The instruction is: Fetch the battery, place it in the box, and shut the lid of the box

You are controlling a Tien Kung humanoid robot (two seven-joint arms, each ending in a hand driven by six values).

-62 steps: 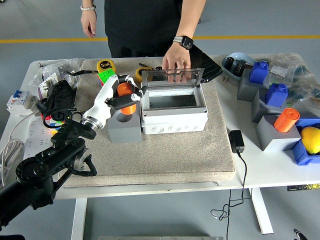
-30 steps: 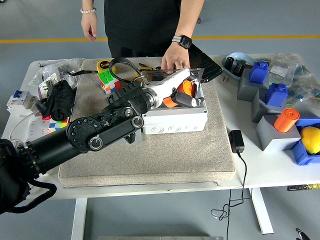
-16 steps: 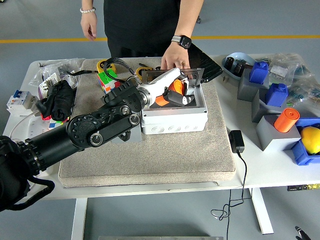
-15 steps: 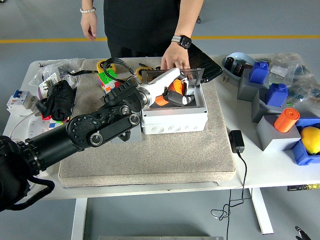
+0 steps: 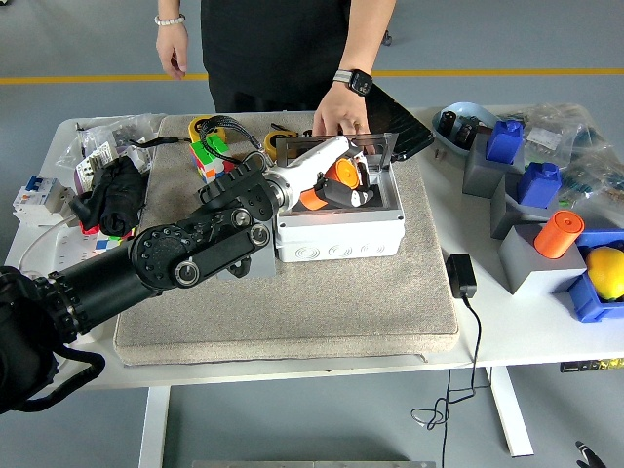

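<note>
I have my left hand [image 5: 336, 183] over the open box [image 5: 339, 222], fingers clamped on the orange battery [image 5: 329, 184], which hangs just above the box's opening, tilted and not yet inside. A person's hand [image 5: 336, 115] rests at the back of the box, touching the raised clear lid [image 5: 331, 146]. My right hand is out of sight. I think the risk is letting go while the battery is tilted: it could catch on the box's rim and roll onto the mat [image 5: 292, 292]. My fingers could also bump the lid or the person's hand behind the box.
</note>
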